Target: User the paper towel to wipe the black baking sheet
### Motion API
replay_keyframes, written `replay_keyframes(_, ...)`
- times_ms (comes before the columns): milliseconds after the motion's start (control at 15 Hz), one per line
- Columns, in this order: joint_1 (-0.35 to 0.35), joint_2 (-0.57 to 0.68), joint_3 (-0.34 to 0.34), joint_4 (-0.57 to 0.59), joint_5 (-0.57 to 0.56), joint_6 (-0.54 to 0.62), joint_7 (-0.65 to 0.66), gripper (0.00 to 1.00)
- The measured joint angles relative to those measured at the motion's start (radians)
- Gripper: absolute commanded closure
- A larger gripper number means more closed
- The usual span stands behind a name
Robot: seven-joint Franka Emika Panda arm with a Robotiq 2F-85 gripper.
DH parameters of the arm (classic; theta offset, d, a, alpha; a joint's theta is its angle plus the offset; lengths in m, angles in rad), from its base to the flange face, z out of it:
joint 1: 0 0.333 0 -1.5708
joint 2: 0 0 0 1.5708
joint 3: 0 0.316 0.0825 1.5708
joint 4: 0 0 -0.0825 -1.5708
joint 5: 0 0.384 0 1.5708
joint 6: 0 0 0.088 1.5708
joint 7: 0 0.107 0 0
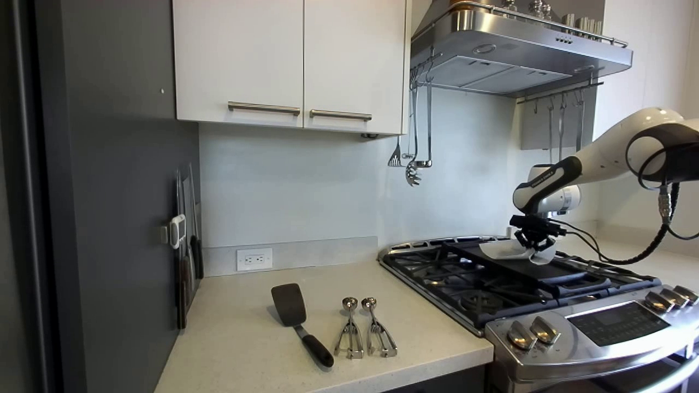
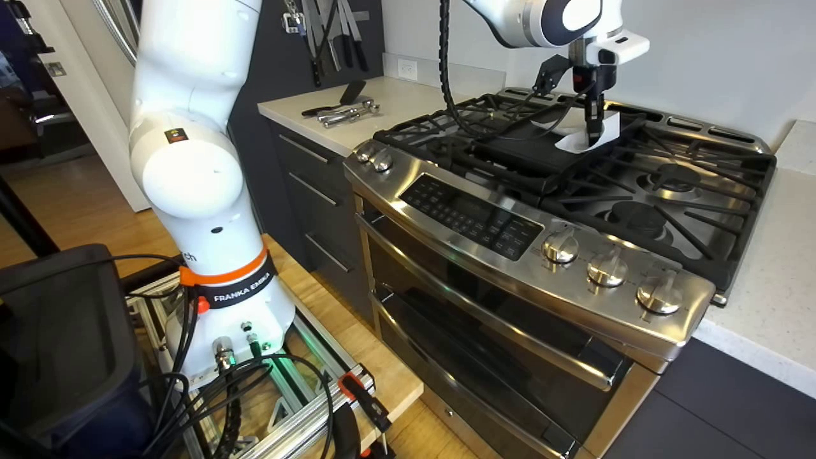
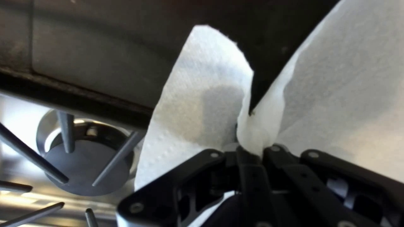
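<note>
At lower right of the frame in an exterior view, a stove [image 1: 568, 357] with dark barred grates [image 3: 33, 154] on top. At lower middle there, a pale countertop surface [image 1: 246, 333]. Extended from the right edge, a white arm [image 1: 606, 158], aimed downward at its end, presumably for pressing squarely from above. At the stove's middle, the black baking sheet [image 2: 529, 156], lying flat between the outer grates, probably for level support under rubbing. On the surface, well apart from the baking sheet, a black spatula [image 1: 290, 307], likely out of the wiping path on purpose. At centre and right of the wrist view, the paper towel [image 3: 262, 135], over the baking sheet and apparently touching, pinched at a fold with flaps fanned to both sides: seemingly a hold for spreading soft paper over metal. Just beside the spatula, two metal scoops [image 1: 350, 321], presumably for the same reason. At bottom of the wrist view, black fingers [image 3: 251, 170], closed on the paper towel's fold. Probably mid-wipe or about to begin.
</note>
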Motion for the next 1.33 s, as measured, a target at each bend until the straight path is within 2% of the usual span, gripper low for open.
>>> replay_keyframes(333,-0.015,0.059,0.038,0.047,0.103,0.137,-0.001,1.00)
replay_keyframes(667,-0.027,0.100,0.098,0.111,0.179,0.139,-0.023,1.00)
replay_keyframes(867,-0.030,0.101,0.117,0.139,0.184,0.062,-0.066,1.00)
replay_keyframes(1200,-0.029,0.093,0.117,0.192,0.176,-0.165,-0.113,1.00)
replay_keyframes(1333,-0.029,0.092,0.114,0.203,0.168,-0.207,-0.122,1.00)
